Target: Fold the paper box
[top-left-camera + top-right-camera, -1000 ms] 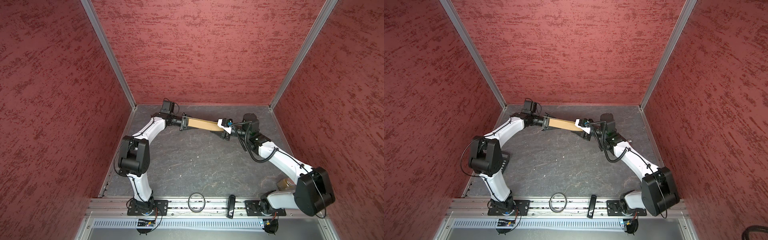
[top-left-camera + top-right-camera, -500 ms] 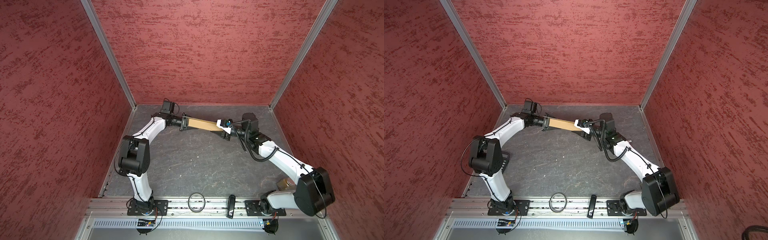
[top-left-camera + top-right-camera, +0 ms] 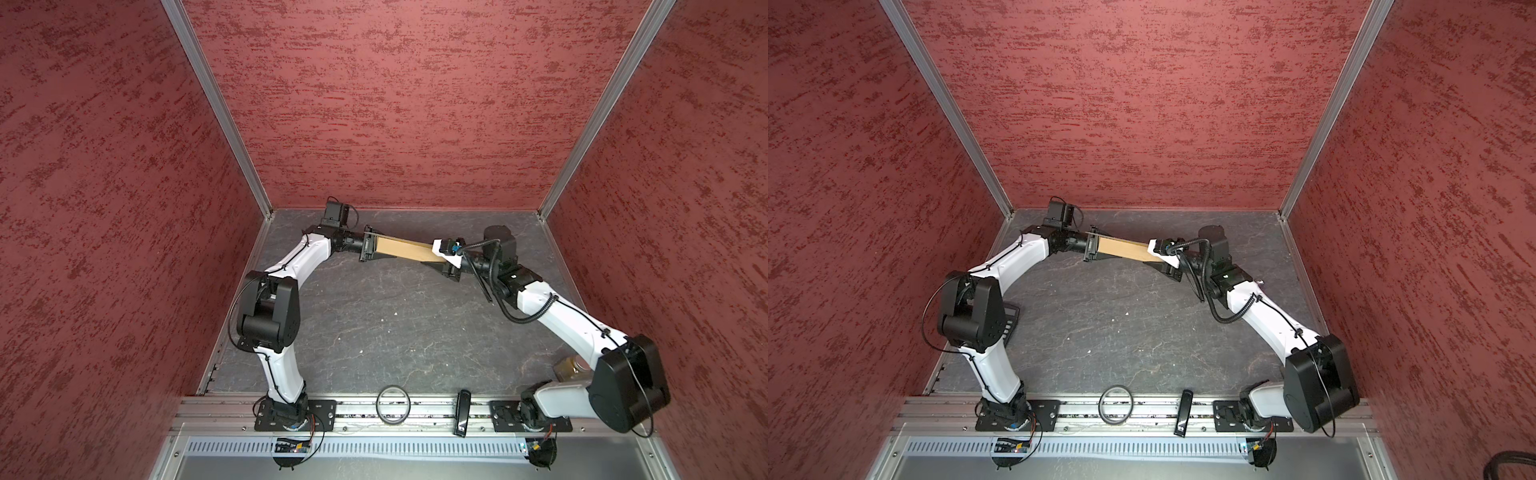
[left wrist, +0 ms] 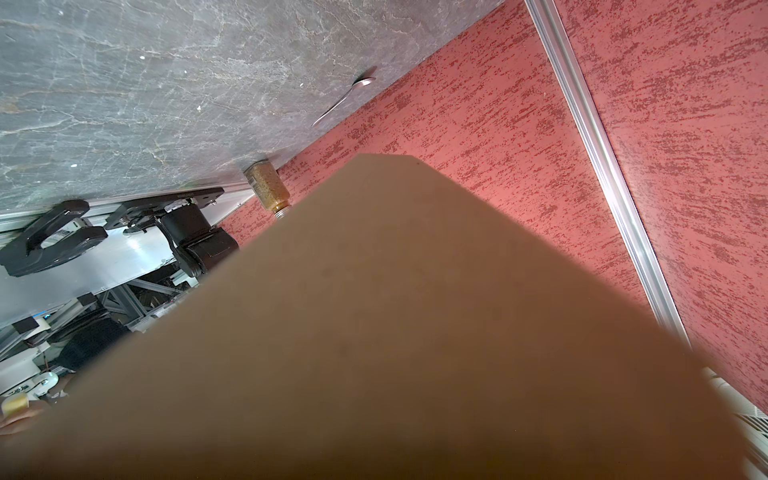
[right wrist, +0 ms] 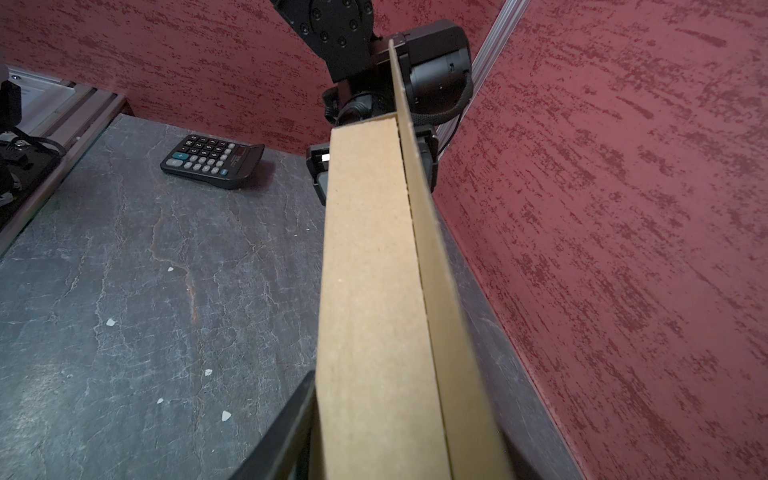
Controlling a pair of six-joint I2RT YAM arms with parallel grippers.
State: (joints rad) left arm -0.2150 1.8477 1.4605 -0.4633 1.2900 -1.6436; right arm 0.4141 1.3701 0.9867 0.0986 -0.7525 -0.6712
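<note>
Where the grey stone-patterned surface point(image 3: 374, 332) runs up to the red textured back wall point(image 3: 395, 124), the plain tan cardboard paper box point(image 3: 405, 249) stands on edge between the two arms. Its long top edge lies nearly along that wall in both top views (a little slanted, the right end nearer the front). Whether its lower edge touches the surface I cannot tell. The left jaws are clenched on its left end. The right jaws grasp its right end, with one black finger point(image 5: 282, 428) flat against the narrow side face. In the right wrist view a thin flap point(image 5: 440, 291) lies along that face, parted from it by a slim gap at the crease.

Between the box and the aluminium front rail point(image 3: 432, 409) the surface lies broad and open. A black calculator point(image 5: 212, 160) sits near the left wall. A metal spoon point(image 4: 365, 82) lies close to the right wall's foot. In the right front corner is a clear jar point(image 4: 268, 189) holding yellow-brown grains.
</note>
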